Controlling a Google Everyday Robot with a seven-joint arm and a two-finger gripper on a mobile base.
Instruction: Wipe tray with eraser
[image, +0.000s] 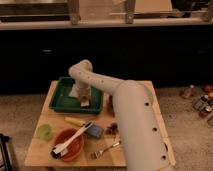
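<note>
The dark green tray (62, 100) lies at the back left of the wooden table (45, 150). My gripper (84, 99) reaches down into the tray's right half from the white arm (130, 115). It is shut on the eraser (84, 103), a small pale tan block that rests against the tray floor. A whitish patch (74, 92) shows on the tray floor just left of the gripper.
In front of the tray lie a yellow stick (75, 121), a blue-grey block (94, 131), a pale green round item (45, 131), an orange-red bowl (67, 146) holding a white-handled brush (75, 138), a fork (105, 149) and a small dark red item (112, 129). Bottles stand on the floor at right (200, 102).
</note>
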